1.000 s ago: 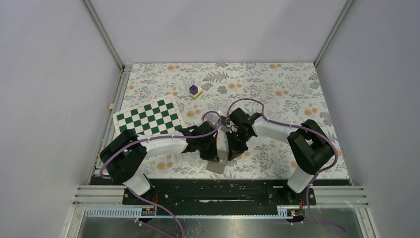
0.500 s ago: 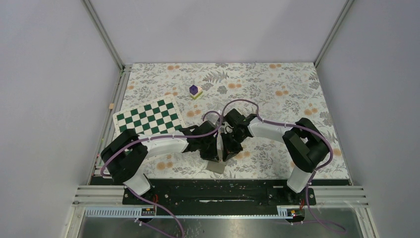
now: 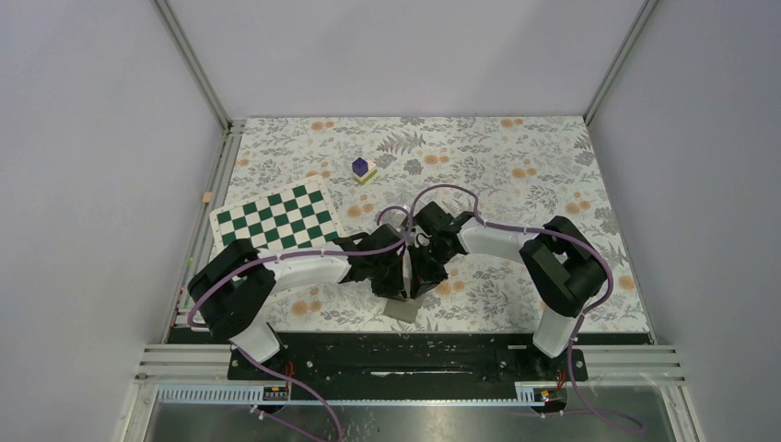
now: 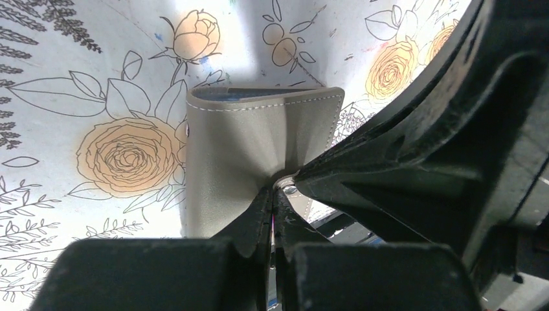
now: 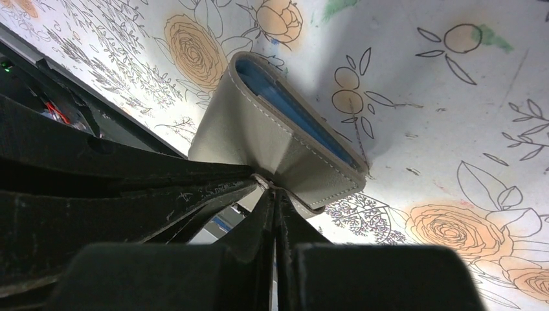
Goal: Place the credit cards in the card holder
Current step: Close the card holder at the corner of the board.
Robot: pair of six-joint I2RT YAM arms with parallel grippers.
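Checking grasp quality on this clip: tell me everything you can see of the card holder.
The card holder is a flat grey-brown folding wallet, leather-like, with pale stitching along its edges and a small dot clasp near one side. It gapes slightly, showing a blue lining. It is over the floral cloth, near its front edge. The left claw and right claw are each shut on its cover, puckering it at the pinch.

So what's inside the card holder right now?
Through the open edge of the card holder, only its pale blue lining shows. Whether anything is tucked deeper in cannot be seen, because the grey cover hides the rest.
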